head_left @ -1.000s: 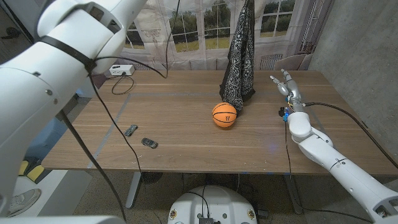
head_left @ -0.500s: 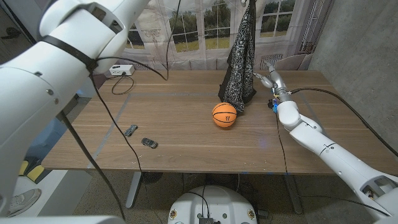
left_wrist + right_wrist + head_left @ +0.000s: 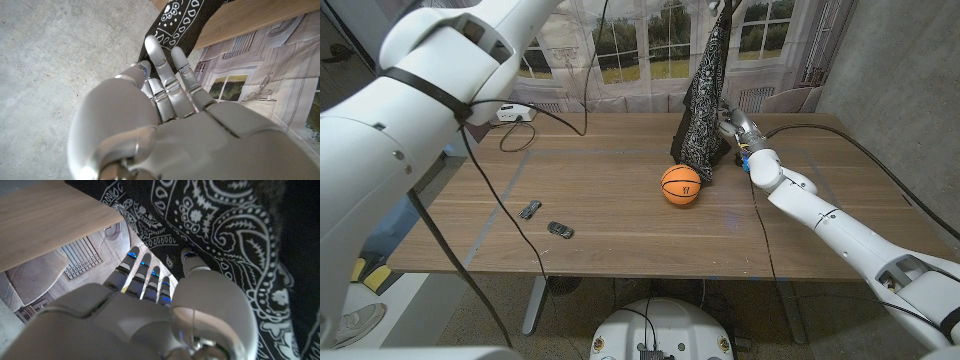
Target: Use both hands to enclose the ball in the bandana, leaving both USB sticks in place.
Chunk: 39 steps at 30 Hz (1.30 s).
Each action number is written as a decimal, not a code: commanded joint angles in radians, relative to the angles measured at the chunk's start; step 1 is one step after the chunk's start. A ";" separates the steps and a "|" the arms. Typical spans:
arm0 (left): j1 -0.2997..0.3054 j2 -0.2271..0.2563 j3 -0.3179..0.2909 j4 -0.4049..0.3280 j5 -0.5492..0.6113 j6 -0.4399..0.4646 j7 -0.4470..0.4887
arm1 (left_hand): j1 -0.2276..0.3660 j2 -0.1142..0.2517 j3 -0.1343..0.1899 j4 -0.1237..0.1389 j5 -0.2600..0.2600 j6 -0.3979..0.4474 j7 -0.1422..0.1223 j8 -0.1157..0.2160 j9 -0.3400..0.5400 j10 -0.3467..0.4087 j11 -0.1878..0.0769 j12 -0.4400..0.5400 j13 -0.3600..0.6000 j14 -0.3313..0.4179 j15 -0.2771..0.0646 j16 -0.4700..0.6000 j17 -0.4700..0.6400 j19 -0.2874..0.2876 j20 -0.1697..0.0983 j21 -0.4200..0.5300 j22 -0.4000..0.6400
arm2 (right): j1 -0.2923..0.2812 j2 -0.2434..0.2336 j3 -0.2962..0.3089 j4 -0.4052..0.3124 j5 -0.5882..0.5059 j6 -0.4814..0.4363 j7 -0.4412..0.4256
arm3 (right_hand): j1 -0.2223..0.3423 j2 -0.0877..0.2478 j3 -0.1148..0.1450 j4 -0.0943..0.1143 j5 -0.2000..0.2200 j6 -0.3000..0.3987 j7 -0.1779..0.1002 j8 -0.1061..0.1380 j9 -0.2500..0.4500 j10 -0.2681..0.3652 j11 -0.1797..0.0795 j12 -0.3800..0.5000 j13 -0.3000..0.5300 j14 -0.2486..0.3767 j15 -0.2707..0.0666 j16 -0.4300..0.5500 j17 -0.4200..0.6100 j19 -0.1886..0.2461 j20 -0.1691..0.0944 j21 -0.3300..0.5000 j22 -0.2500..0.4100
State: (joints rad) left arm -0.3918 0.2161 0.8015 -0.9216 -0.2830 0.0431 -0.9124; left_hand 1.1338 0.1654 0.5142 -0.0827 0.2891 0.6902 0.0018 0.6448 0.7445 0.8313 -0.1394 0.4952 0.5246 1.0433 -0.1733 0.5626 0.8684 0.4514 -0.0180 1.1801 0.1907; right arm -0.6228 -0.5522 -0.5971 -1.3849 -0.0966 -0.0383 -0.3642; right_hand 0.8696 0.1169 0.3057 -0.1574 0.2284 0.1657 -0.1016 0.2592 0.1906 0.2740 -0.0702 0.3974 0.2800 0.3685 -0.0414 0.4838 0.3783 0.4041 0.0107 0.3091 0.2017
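Reaching right hand (image 3: 728, 124) touching bandana (image 3: 705, 100)

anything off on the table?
Nothing damaged. The bandana hangs bunched from above, held up by the left hand, its lower edge behind the ball. Right hand at its edge. Both USB sticks lie apart, undisturbed.

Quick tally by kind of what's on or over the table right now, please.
Basketball: 1
Black paisley bandana, hanging: 1
USB sticks: 2
White box at the far edge: 1
Total: 5
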 commanded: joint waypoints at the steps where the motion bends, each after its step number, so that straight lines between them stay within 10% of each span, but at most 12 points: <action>1: 0.060 0.065 -0.015 -0.125 -0.026 0.034 -0.009 | 0.003 0.011 0.000 0.006 0.006 -0.006 0.004 0.004 0.000 0.010 -0.003 0.199 0.530 -0.006 -0.050 0.004 0.010 -0.004 0.000 0.007 -0.001 | 0.042 0.078 -0.037 0.107 -0.059 0.095 -0.157 | 0.110 0.009 -0.047 -0.003 0.008 0.256 -0.022 0.032 0.008 0.225 -0.035 0.183 0.090 0.181 -0.177 0.185 0.181 0.072 -0.022 0.059 0.020; 8: 0.088 0.086 -0.025 -0.152 -0.042 0.033 -0.006 | 0.004 0.011 0.003 0.006 0.007 -0.007 0.003 0.002 -0.003 0.010 -0.003 0.194 0.530 -0.008 -0.050 0.003 0.020 -0.006 0.001 0.010 -0.001 | 0.050 0.112 -0.042 0.154 -0.088 0.128 -0.247 | 0.224 0.040 -0.079 0.012 -0.003 0.704 -0.010 0.183 0.070 0.445 -0.055 0.438 0.263 0.406 -0.181 0.365 0.407 0.134 -0.035 0.156 0.053; 27: 0.304 0.382 -0.090 -0.667 0.053 0.297 0.295 | 0.004 0.010 0.010 0.008 0.005 -0.004 0.006 -0.003 -0.014 0.019 -0.001 0.178 0.523 -0.010 -0.050 0.000 0.045 -0.011 0.001 0.021 -0.002 | 0.043 0.158 -0.058 0.216 -0.284 -0.098 -0.701 | 0.251 0.045 -0.081 0.028 0.009 0.720 0.009 0.243 0.145 0.472 -0.051 0.527 0.372 0.454 -0.182 0.369 0.489 0.126 -0.070 0.217 0.093; 39: 0.410 0.436 -0.138 -0.738 0.046 0.330 0.411 | 0.003 0.008 0.013 0.008 0.004 -0.004 0.006 -0.006 -0.017 0.022 -0.001 0.172 0.524 -0.012 -0.049 -0.004 0.054 -0.011 0.000 0.026 -0.003 | -0.051 0.078 -0.013 0.076 -0.342 -0.219 -0.753 | 0.254 0.044 -0.089 0.036 0.019 0.712 0.005 0.263 0.179 0.465 -0.064 0.549 0.415 0.461 -0.183 0.369 0.526 0.122 -0.077 0.235 0.099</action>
State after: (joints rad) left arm -0.0790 0.5856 0.7033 -1.5539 -0.2492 0.3202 -0.6250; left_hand 1.1363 0.1675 0.5212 -0.0756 0.2901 0.6823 0.0035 0.6395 0.7263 0.8356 -0.1348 0.4952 0.5251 1.0379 -0.1679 0.5624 0.9194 0.4407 -0.0181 1.1993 0.1860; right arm -0.6002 -0.4238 -0.6532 -1.2095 -0.3821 -0.1459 -1.0412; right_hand 1.1177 0.1587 0.2164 -0.1254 0.2371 0.8807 -0.0961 0.4895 0.2975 0.7328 -0.1166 0.8954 0.5527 0.8165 -0.0949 0.8548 0.8944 0.5286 -0.0448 0.5369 0.2953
